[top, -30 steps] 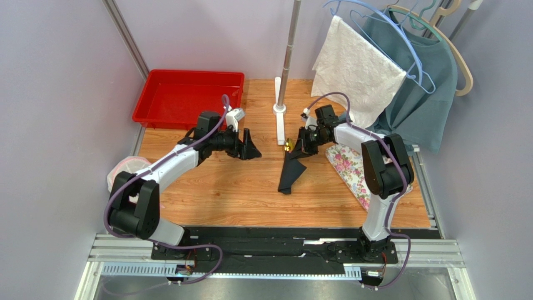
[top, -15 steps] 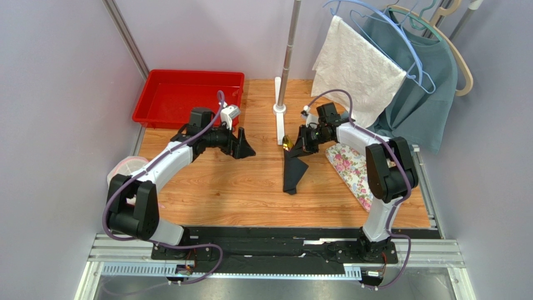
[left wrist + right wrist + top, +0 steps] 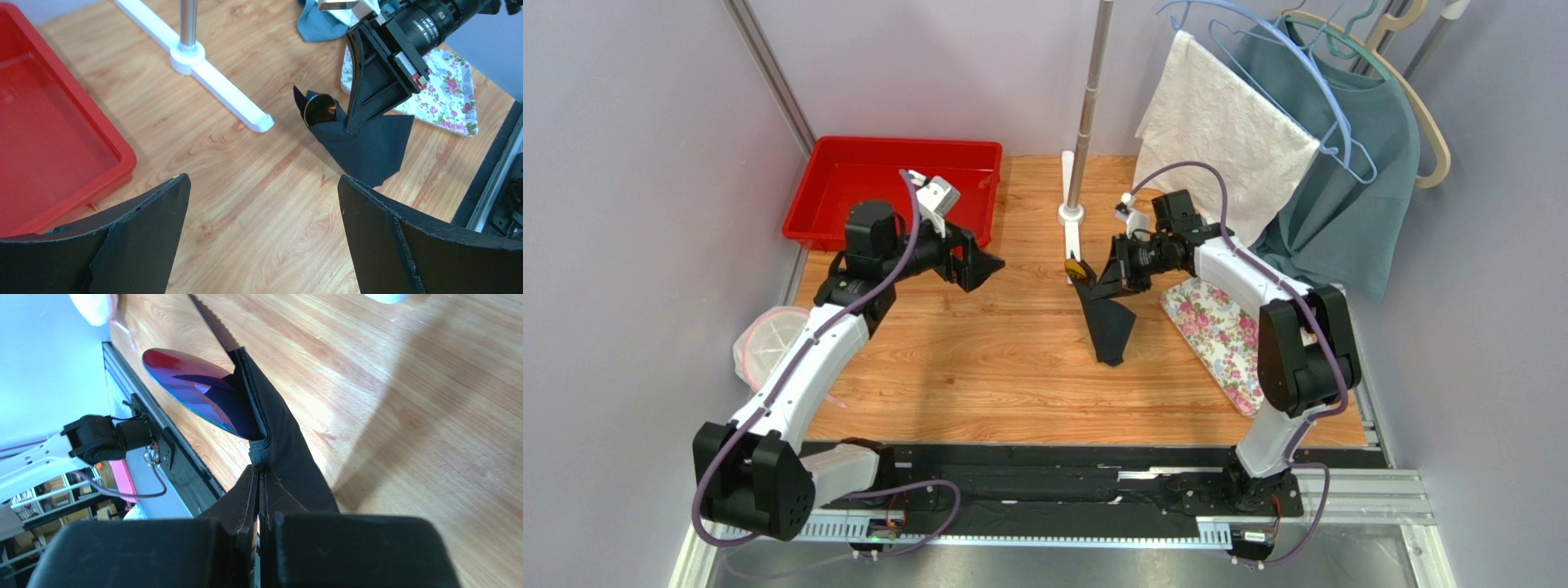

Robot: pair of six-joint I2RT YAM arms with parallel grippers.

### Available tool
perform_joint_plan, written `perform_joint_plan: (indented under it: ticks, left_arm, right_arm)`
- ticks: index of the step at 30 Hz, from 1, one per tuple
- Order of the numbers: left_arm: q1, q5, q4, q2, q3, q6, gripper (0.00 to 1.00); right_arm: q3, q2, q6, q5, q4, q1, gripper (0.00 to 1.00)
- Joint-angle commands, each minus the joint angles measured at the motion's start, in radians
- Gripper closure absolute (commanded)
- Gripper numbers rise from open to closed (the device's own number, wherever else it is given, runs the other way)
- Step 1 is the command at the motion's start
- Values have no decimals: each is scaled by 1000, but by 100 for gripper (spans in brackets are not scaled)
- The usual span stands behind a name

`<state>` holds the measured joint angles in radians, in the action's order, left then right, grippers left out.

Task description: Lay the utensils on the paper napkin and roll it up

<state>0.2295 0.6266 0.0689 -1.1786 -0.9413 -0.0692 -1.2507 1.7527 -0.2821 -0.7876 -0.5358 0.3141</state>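
Observation:
My right gripper (image 3: 1107, 279) is shut on a folded edge of the black paper napkin (image 3: 1111, 326), which droops from the jaws toward the table. In the right wrist view the jaws (image 3: 261, 478) pinch the napkin's fold (image 3: 288, 447). A shiny spoon bowl (image 3: 196, 389) sticks out of the fold; so does a knife blade. The spoon end also shows in the top view (image 3: 1076, 267) and the left wrist view (image 3: 320, 109), above the napkin (image 3: 368, 147). My left gripper (image 3: 979, 262) is open and empty over bare wood (image 3: 264, 239), well left of the napkin.
A red tray (image 3: 891, 184) sits at the back left, beside my left arm. A white stand's foot and pole (image 3: 1071, 221) are just left of the napkin. The floral mat (image 3: 1222, 341) lies at the right. A white cloth (image 3: 1222, 129) and teal garment (image 3: 1351, 184) hang behind.
My left arm has pulled back to the left, toward the red tray, still open. My right gripper has risen a little with the napkin, which now hangs more spread out.

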Motion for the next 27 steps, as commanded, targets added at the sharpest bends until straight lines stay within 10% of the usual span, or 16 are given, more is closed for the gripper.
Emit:
perform_joint_plan:
  ticks: [1, 13, 27]
  left_arm:
    - [-35, 181, 77, 11, -30, 40, 3]
    - [-38, 481, -405, 126, 283, -142, 7]
    - [103, 433, -639, 114, 300, -299, 9]
  right_arm:
    - [-73, -93, 27, -90, -12, 14, 100]
    - [-208, -226, 112, -180, -136, 83, 100]
    - [-394, -278, 78, -220, -210, 221, 100]
